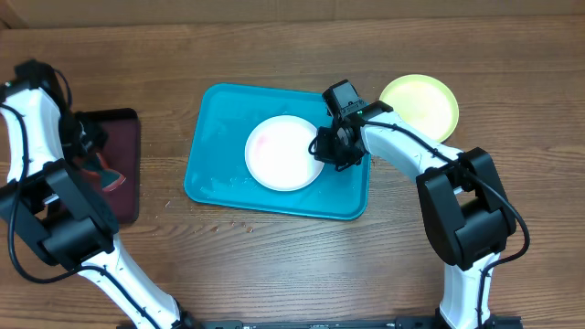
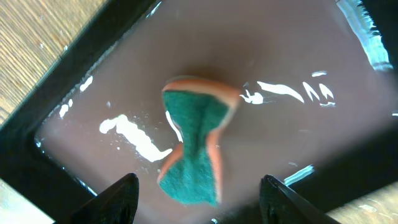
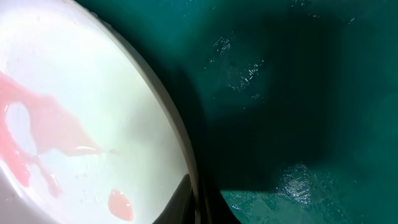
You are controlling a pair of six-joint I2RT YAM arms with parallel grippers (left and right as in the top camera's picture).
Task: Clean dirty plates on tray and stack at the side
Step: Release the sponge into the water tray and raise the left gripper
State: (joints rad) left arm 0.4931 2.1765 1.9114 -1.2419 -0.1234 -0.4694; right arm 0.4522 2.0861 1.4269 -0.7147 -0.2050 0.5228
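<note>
A white plate (image 1: 279,151) with a pale red smear lies on the teal tray (image 1: 215,137). My right gripper (image 1: 331,146) is at the plate's right edge, shut on the rim. In the right wrist view the white plate (image 3: 93,124) shows red smears, and the gripper (image 3: 196,202) pinches its rim over the tray floor (image 3: 298,93). A yellow-green plate (image 1: 420,105) rests on the table to the right of the tray. My left gripper (image 2: 199,185) stands open above a green and orange sponge (image 2: 194,146), which lies loose below the fingers.
The sponge lies on a dark maroon tray (image 1: 123,128) at the far left, whose wet floor (image 2: 298,137) and raised rim fill the left wrist view. Both arm bases stand at the table's front edge.
</note>
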